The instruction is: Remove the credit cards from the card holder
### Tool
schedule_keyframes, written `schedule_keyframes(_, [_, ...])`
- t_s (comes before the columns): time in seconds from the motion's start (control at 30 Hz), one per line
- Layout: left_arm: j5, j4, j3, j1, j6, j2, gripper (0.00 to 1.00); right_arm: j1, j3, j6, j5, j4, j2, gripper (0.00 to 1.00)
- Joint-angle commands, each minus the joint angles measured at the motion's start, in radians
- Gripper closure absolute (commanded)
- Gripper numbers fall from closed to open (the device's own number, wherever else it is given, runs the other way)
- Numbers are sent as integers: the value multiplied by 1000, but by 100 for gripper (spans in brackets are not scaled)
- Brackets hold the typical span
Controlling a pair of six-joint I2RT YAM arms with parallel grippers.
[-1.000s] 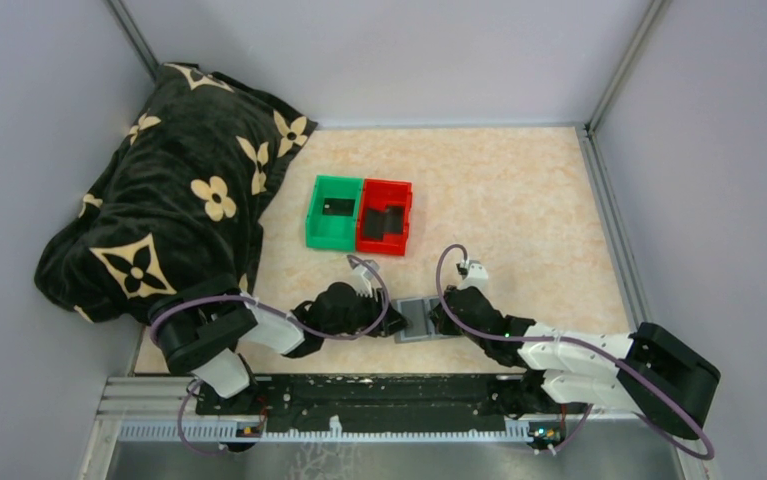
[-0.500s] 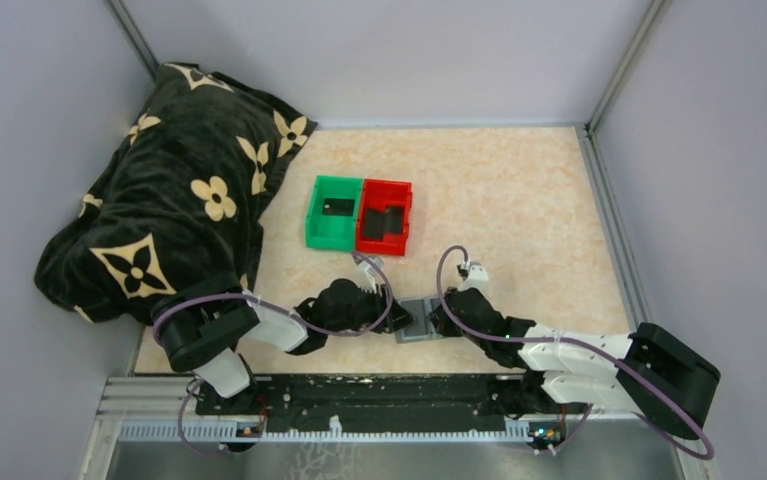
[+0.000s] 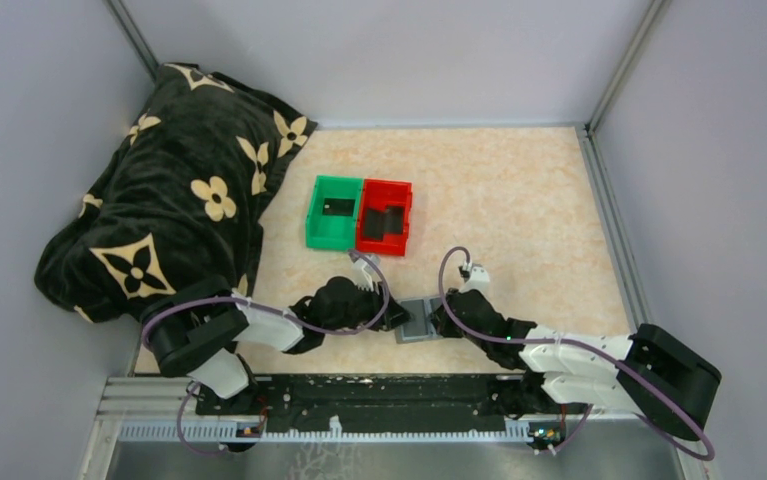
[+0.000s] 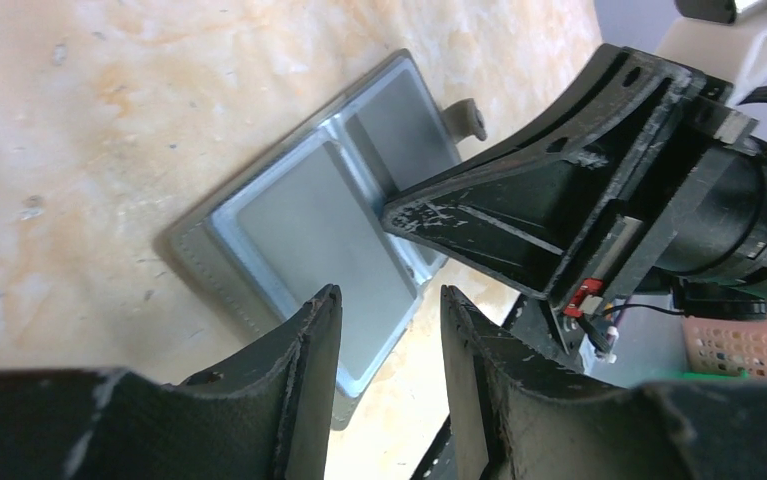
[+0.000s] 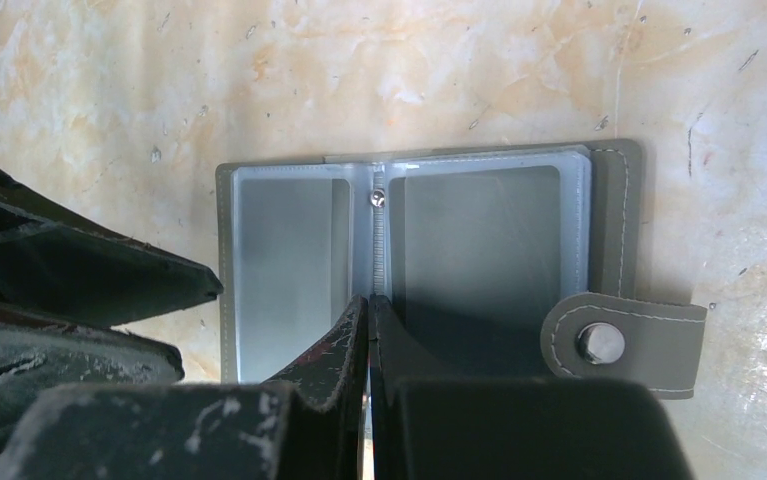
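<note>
The grey card holder [image 3: 417, 320] lies open and flat on the table near the front edge, between my two grippers. It shows two blue-grey panels in the left wrist view [image 4: 319, 220] and the right wrist view [image 5: 469, 240], with a snap tab [image 5: 614, 342] at its right. My left gripper [image 3: 395, 317] is open, with its fingertips over the holder's left edge [image 4: 389, 300]. My right gripper [image 5: 370, 298] is shut, with its tips on the holder's centre spine. Dark credit cards lie in the green bin [image 3: 337, 207] and the red bin [image 3: 384, 222]. I cannot tell if the panels hold cards.
The green bin [image 3: 312, 215] and the red bin [image 3: 406, 215] stand side by side behind the holder. A black blanket with cream flowers [image 3: 169, 190] is heaped at the far left. Grey walls enclose the table.
My left gripper has hardly moved and is still at the holder's left edge. The right gripper and the holder have hardly moved.
</note>
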Motion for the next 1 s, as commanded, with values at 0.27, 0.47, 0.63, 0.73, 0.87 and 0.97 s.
schedule_keyframes(0.27, [-9,-49,-7,17,33,-14,52,10,8,0,2,26,-1,100])
schedule_keyframes(0.47, [4,-32,-6,17,25,17,52,11,13,-4,3,22,2,100])
schedule_keyframes(0.63, [8,-27,-4,17,20,29,52,10,14,-4,2,25,8,100])
schedule_keyframes(0.73, [15,-23,2,17,20,37,52,11,15,-6,1,25,7,100])
schedule_keyframes(0.87, [27,-21,16,17,17,56,52,10,13,-9,1,24,6,100])
schedule_keyframes(0.97, [36,-13,26,17,11,75,52,10,11,-9,-1,27,5,100])
